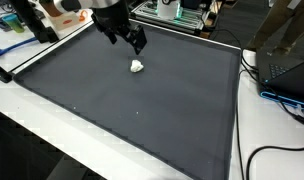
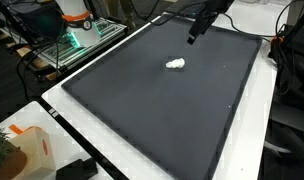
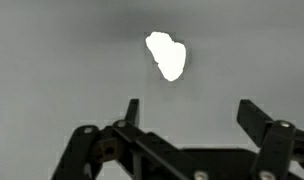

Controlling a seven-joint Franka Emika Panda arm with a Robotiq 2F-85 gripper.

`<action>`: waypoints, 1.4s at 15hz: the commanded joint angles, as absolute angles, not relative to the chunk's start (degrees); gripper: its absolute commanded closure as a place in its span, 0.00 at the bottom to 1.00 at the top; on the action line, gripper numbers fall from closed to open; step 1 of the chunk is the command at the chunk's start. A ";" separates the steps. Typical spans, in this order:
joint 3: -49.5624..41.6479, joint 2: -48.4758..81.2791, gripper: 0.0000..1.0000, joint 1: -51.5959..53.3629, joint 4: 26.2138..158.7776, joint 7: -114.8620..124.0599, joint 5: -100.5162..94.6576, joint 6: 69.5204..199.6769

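Wide-open and empty, the gripper [image 1: 138,42] hangs over the dark mat [image 1: 142,120]. A small white crumpled lump [image 1: 137,67] lies on the mat near the fingertips, not touching them. In the wrist view it sits just beyond the gap between the fingers.

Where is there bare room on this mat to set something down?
The dark mat is bare from the white lump to its near edge and both sides. Crowded only around the lump, near the open pincer, and off-mat among cables.
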State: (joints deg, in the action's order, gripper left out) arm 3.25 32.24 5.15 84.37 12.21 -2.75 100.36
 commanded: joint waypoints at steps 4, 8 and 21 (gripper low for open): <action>1.23 39.07 0.00 4.21 75.80 11.85 -0.54 91.48; 0.81 43.89 0.00 3.82 69.91 12.25 0.56 88.88; 0.70 59.38 0.00 3.84 48.85 12.84 1.30 73.31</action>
